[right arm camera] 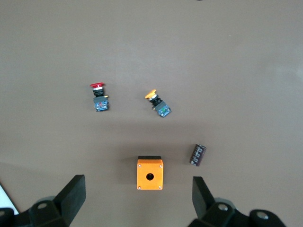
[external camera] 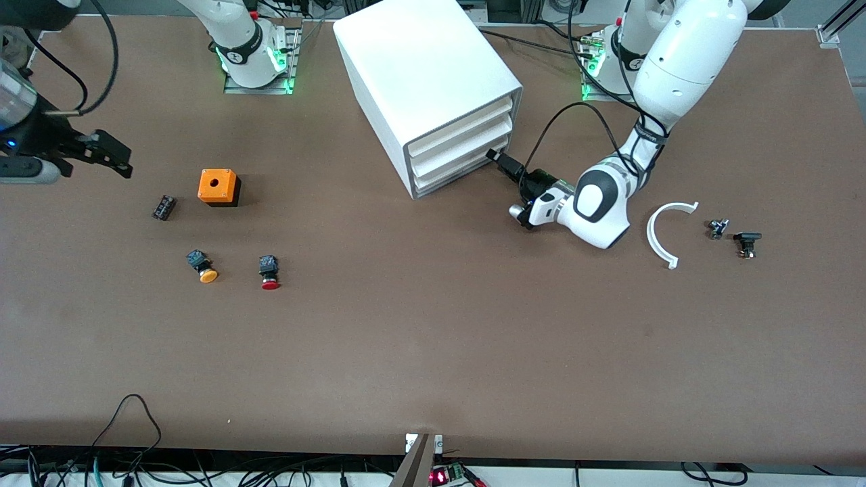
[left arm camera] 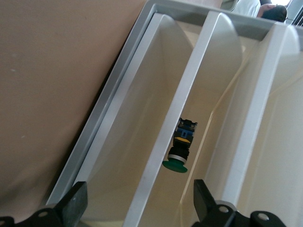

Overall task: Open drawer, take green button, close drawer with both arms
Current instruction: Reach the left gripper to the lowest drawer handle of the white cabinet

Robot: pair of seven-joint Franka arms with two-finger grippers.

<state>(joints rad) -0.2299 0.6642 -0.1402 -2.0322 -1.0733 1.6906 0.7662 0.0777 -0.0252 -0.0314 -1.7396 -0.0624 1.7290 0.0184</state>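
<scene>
The white cabinet (external camera: pixel 426 67) stands toward the robots' edge of the table, all three drawers pushed in. The middle drawer (external camera: pixel 460 177) also shows in the left wrist view (left arm camera: pixel 142 109). The green-capped button (left arm camera: pixel 180 150) lies inside it, seen over its front rim. My left gripper (external camera: pixel 500 161) is open at the drawer's front, its jaws either side of that rim (left arm camera: pixel 139 203). My right gripper (external camera: pixel 111 154) is open and empty, up in the air at the right arm's end of the table, over the orange box (right arm camera: pixel 150 173), as the right wrist view shows (right arm camera: pixel 137 201).
An orange box (external camera: pixel 218 187), a small black part (external camera: pixel 164 207), an orange-capped button (external camera: pixel 202 266) and a red-capped button (external camera: pixel 269 273) lie toward the right arm's end. A white curved piece (external camera: pixel 659 233) and two small parts (external camera: pixel 718 228) (external camera: pixel 747 242) lie toward the left arm's end.
</scene>
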